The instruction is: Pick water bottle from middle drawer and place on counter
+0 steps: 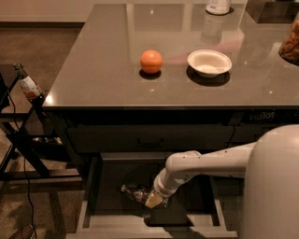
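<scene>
The water bottle [132, 190], small and clear, is held just above the dark floor of the open middle drawer [84, 215] below the counter [103, 70]. My gripper [152, 199] is down inside the drawer at the bottle's right end, holding it. The white arm [205, 163] reaches in from the lower right. The arm's large white body [273, 186] is to the right of the drawer.
On the counter stand an orange [151, 61], a white bowl [209, 62], a white container [218, 6] at the back and a jar [290, 42] at the right edge. A black rack [18, 135] with a dark-necked bottle [26, 84] stands left. A closed drawer front [149, 138] sits above the open drawer.
</scene>
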Available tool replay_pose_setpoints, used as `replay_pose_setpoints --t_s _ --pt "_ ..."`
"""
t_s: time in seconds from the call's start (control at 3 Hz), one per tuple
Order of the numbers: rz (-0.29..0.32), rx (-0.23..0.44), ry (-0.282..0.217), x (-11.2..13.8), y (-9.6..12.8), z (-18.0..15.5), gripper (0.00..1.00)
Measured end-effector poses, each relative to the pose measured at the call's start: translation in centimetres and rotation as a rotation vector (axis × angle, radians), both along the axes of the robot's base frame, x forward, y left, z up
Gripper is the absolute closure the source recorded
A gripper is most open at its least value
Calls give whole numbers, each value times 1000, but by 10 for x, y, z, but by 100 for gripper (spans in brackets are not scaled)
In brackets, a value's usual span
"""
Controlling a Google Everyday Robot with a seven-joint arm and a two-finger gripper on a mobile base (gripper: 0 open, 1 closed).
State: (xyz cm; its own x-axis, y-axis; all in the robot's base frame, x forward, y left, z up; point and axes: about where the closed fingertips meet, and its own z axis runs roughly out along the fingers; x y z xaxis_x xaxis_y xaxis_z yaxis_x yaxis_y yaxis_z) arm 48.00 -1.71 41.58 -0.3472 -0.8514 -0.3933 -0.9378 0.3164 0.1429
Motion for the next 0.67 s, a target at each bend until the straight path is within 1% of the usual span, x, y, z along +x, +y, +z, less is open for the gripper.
replay_pose_setpoints --t_s 0.67 --pt "14 -16 -27 -10 -15 60 100"
